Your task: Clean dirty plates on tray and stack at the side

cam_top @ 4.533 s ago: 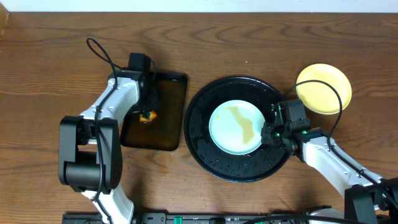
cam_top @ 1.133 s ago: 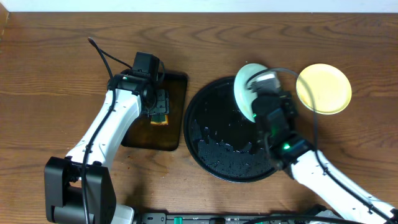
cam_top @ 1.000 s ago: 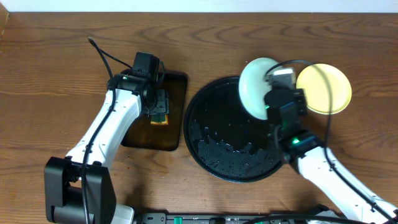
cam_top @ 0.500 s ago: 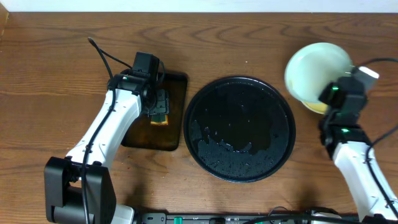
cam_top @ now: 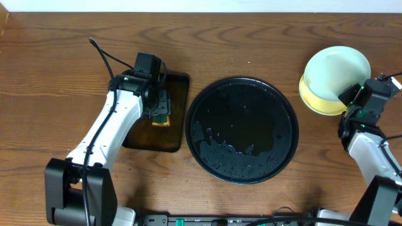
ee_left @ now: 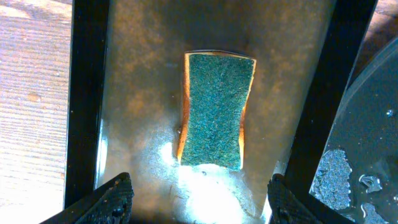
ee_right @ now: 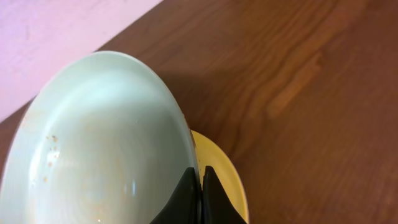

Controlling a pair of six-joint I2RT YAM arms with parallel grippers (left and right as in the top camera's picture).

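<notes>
Two plates show at the far right of the table (cam_top: 251, 44). The pale mint-white plate (cam_top: 338, 66) is held off the wood at a steep tilt, its hollow facing up and to the left, its low edge over the pale yellow plate (cam_top: 317, 103). The yellow plate lies flat on the bare brown wood, just beyond the right side of the round black tray (cam_top: 251, 107). Whether the two plates touch cannot be told. In the right wrist view a few small brown specks dot the left inner slope of the mint plate, and the yellow one peeks out from under its right edge.

The right gripper (ee_right: 200, 190) is clenched on the mint plate's near rim, its dark fingers pressed together with the rim between them. The right arm reaches in from the near right corner.

The round tray sits in the middle of the table, holding only beads and small pools of water.

Left of it, and just beside it, lies a smaller dark rectangular tray (cam_top: 176, 88). A sponge (ee_left: 214, 112) rests flat on its wet floor, green side up, a thin yellow edge showing along its sides. The left gripper (ee_left: 202, 198) hangs right over the sponge with its fingers spread wide, grasping nothing.
</notes>
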